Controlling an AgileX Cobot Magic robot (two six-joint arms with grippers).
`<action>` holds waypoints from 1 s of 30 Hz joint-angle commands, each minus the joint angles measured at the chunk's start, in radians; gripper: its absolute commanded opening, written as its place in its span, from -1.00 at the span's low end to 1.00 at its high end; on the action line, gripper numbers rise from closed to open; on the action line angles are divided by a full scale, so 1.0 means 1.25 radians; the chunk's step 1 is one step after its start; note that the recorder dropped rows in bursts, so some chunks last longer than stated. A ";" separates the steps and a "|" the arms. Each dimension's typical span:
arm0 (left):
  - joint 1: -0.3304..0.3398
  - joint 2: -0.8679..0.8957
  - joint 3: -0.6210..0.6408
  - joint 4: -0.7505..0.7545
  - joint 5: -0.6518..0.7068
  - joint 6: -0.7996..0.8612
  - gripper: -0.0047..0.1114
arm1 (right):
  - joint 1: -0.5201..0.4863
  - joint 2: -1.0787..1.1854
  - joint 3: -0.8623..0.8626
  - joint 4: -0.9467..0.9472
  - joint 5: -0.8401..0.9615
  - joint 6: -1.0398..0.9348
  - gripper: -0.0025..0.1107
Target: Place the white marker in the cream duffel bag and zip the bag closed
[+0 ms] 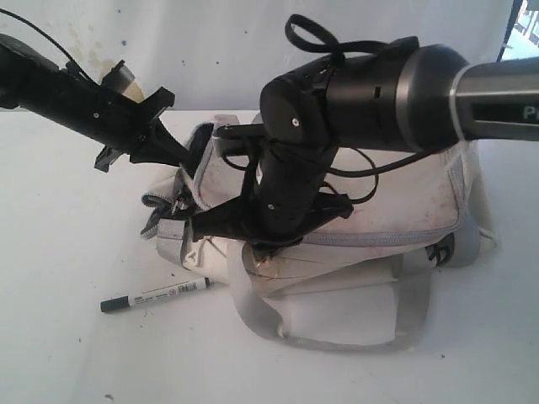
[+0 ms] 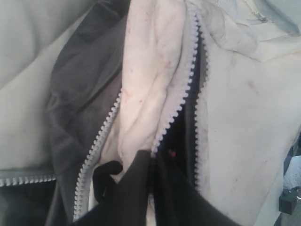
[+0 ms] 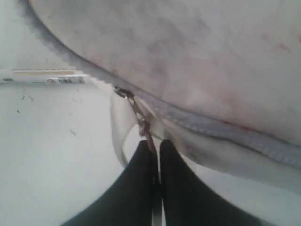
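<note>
On worktop (image 1: 67, 353), just beside front left corner of cream duffel bag (image 1: 396, 202): white marker (image 1: 156, 295), flat, black cap pointing away from bag, outside it. At bag's left end: left pincer (image 2: 151, 160), fingers together, clamped on cream fabric edge along top zipper (image 2: 181, 101), teeth parted there. At bag's front: right pincer (image 3: 156, 150), pressed together on metal zipper pull (image 3: 141, 120) of same top zipper.
</note>
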 commanded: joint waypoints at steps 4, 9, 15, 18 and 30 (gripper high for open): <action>0.027 -0.003 -0.001 0.009 0.015 -0.001 -0.92 | -0.084 -0.042 0.006 -0.017 0.063 -0.038 -0.96; 0.027 -0.003 -0.001 0.009 0.015 -0.001 -0.92 | -0.145 -0.043 0.006 -0.042 0.150 -0.081 -0.96; 0.027 -0.003 -0.001 0.010 0.013 -0.001 -0.92 | -0.207 -0.045 0.006 -0.161 0.274 -0.084 -0.96; 0.027 -0.003 -0.001 0.010 0.015 -0.001 -0.92 | -0.236 -0.045 0.006 -0.219 0.295 -0.086 -0.96; 0.027 -0.003 -0.001 0.010 0.019 -0.001 -0.92 | -0.354 -0.034 0.018 -0.355 0.295 -0.103 -0.96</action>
